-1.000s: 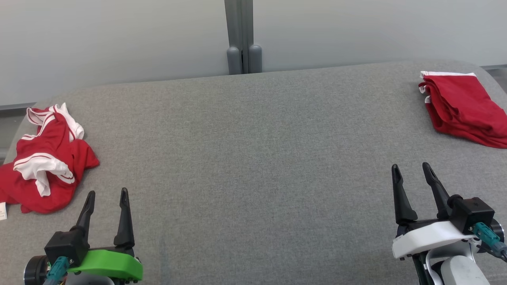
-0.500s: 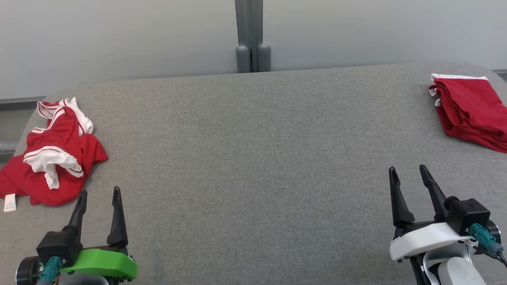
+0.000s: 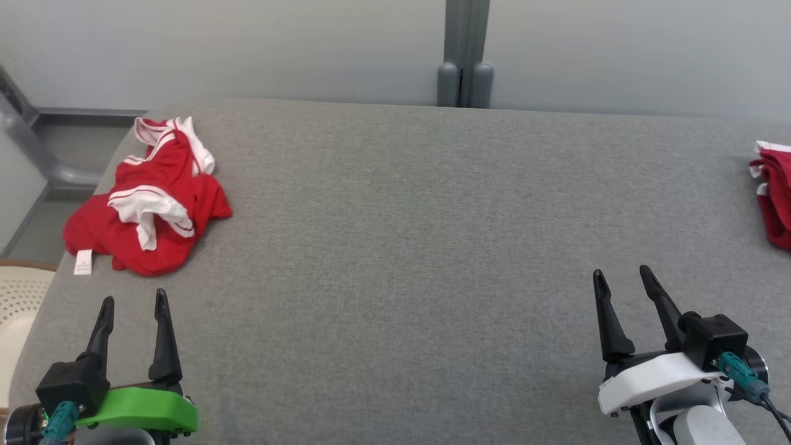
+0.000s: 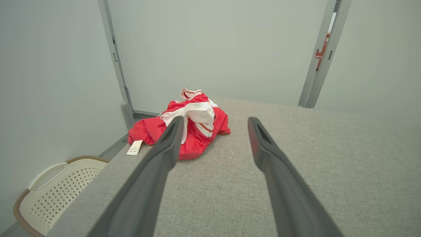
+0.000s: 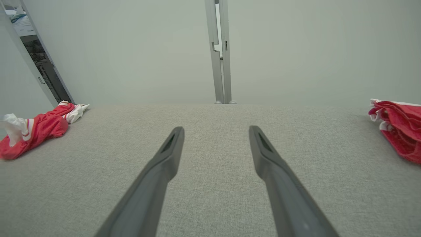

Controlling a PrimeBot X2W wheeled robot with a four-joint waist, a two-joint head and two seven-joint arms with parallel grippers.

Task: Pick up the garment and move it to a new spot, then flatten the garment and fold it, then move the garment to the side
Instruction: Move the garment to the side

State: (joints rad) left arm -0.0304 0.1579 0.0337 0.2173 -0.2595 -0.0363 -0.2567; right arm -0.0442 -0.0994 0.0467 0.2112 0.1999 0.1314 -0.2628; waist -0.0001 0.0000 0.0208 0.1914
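Left gripper (image 3: 134,296) and right gripper (image 3: 621,270) well apart, fingers (image 3: 162,340) wide and forward, seemingly parallel.

Folded red garment (image 3: 775,198) cut by right edge, basket (image 3: 18,306) cut by left edge

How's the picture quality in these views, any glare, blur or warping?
Head view: soft, even light, no glare, only faint shadow beside the crumpled garment. Left wrist view: the wide-angle lens tilts the wall posts outward. Right wrist view: that garment looks soft at the left edge; the folded garment looks crisp.
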